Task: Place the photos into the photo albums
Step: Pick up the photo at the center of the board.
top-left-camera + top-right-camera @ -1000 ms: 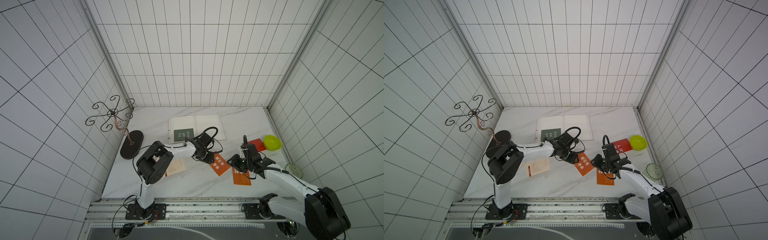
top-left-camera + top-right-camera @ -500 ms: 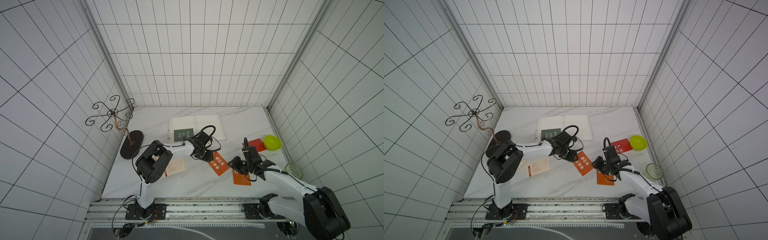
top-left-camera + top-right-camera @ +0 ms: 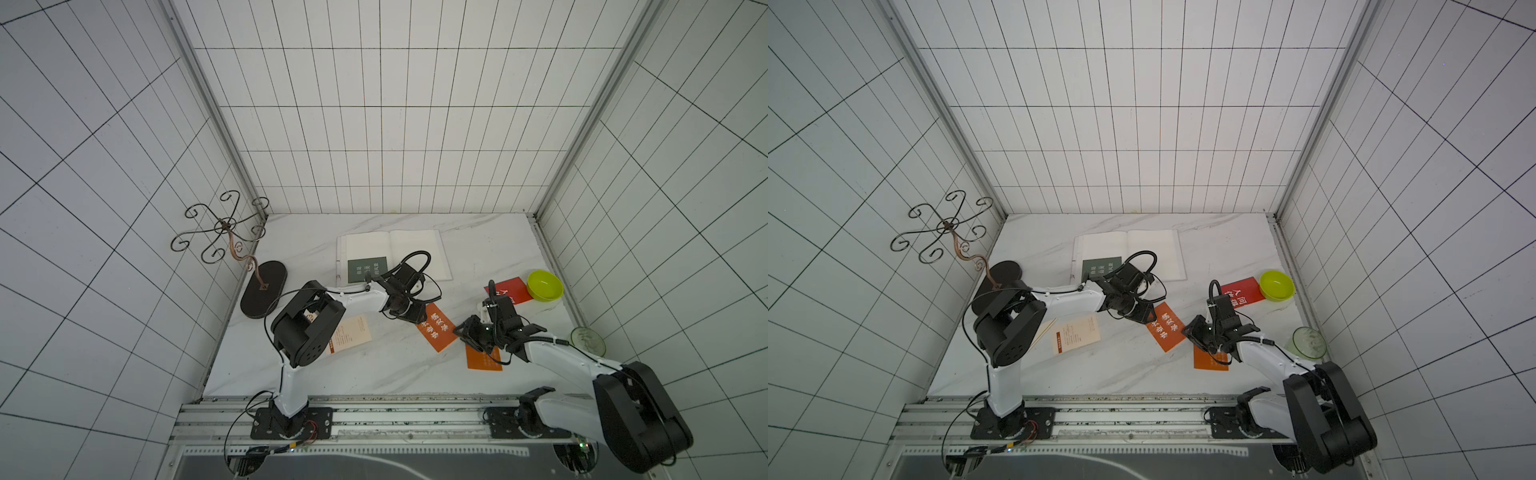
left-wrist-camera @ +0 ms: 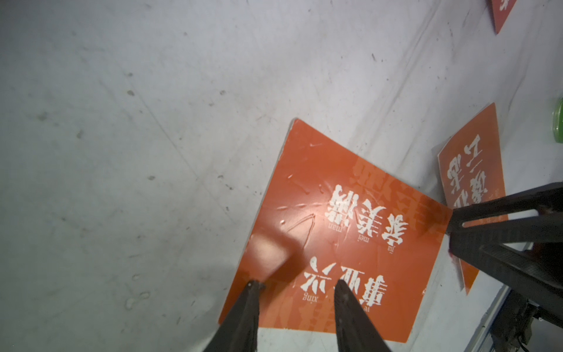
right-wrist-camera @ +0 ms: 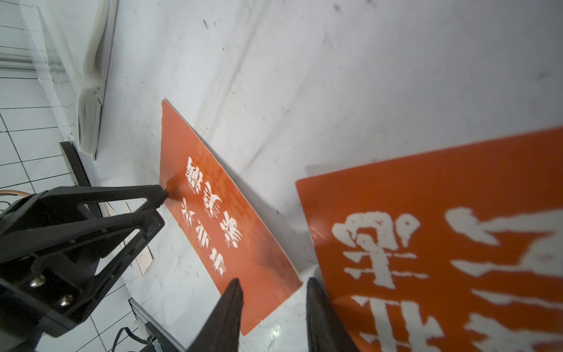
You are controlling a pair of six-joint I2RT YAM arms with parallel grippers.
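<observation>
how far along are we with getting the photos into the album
Done: the dark green card lies on the open album. In hand: the left gripper and right gripper, both open, are at the tilted orange card; neither grips it. Left: that card, the second orange card, the red card and the cream card, on the table.

The right claw [image 5: 272, 288] hangs over the white table [image 5: 335, 76], fingers apart with nothing between them. One finger overlaps the edge of the near orange card [image 5: 441, 243]. Just left lies the left orange card [image 5: 219, 219]; the left claw [image 5: 163, 205] touches its left edge. The open album [image 5: 91, 91] lies farther off.
</observation>
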